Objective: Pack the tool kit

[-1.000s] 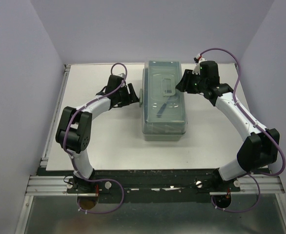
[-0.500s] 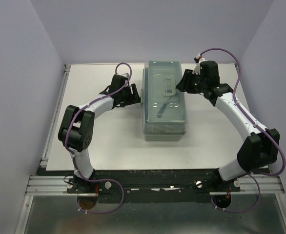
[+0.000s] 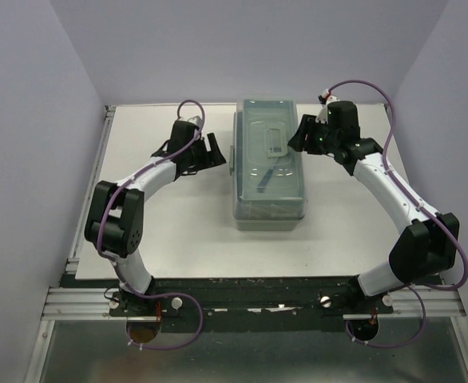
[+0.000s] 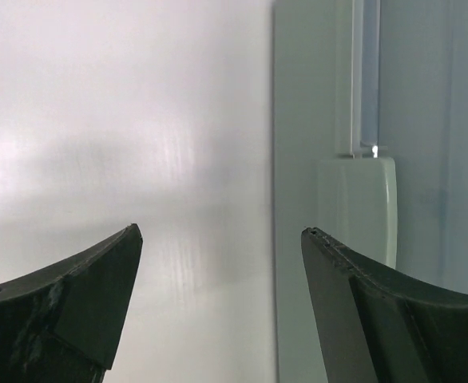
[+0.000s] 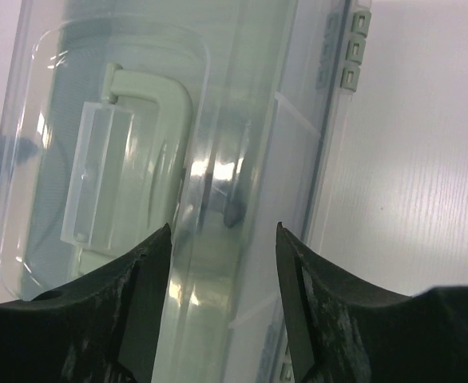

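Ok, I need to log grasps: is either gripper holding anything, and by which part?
Nothing is held. The left gripper is open beside the toolbox, near its latch. The right gripper is open over the lid, by its edge.

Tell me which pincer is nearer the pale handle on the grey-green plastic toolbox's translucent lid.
Right. The right pincer is over the lid's right edge, beside the handle; the left pincer is off the toolbox's left side, by its latch.
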`<state>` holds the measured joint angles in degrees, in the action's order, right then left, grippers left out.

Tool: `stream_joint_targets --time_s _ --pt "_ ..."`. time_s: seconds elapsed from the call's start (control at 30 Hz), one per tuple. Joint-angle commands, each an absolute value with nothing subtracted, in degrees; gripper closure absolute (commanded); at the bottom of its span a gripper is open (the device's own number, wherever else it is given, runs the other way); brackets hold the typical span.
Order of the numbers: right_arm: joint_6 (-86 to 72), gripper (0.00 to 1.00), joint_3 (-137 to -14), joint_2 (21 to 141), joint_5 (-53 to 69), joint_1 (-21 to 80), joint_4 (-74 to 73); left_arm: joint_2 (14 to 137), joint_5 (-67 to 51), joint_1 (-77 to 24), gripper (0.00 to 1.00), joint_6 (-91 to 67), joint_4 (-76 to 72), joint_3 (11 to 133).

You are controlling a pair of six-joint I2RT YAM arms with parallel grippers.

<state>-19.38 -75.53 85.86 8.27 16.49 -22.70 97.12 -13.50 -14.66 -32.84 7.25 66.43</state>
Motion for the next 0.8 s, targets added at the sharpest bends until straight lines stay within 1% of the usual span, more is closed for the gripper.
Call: stream_joint_targets --time_s 0.0,0.1,0.2,0.27,0.4,0.57,0.67,0.77 --pt "-17.49 0.36 -74.27 81.92 9.93 13.46 -26.54 88.96 -13.36 -8.54 0.08 -32.61 6.5 63.64" --pt "-16.88 0.29 -73.83 78.85 12.73 10.3 -26.54 84.13 -11.52 -5.46 0.05 -31.56 7.9 62.06" --pt "-16.26 0.16 -72.86 75.86 13.97 6.78 -26.63 78.94 -10.64 -2.73 0.01 -30.41 9.57 60.82" --pt "-15.65 0.1 -71.72 73.93 12.93 4.5 -27.16 75.34 -10.46 -1.24 0.01 -29.27 10.72 60.12" --pt "-13.1 0.07 -68.47 69.09 6.26 2.55 -27.77 67.08 -9.67 -0.53 0.01 -24.88 11.6 58.8" --pt "-11.17 0.07 -64.61 61.28 -1.48 2.55 -26.81 57.58 -9.67 -0.53 0.01 -20.93 11.78 57.83" --pt "-10.37 0.06 -60.14 55.3 -4.3 2.55 -22.78 53.71 -7.83 -0.53 0.01 -20.83 11.78 56.87" --pt "-9.58 0.06 -55.56 50.73 -6.5 2.55 -18.21 51.25 -8.35 -0.53 0.01 -19.87 12.3 56.34"
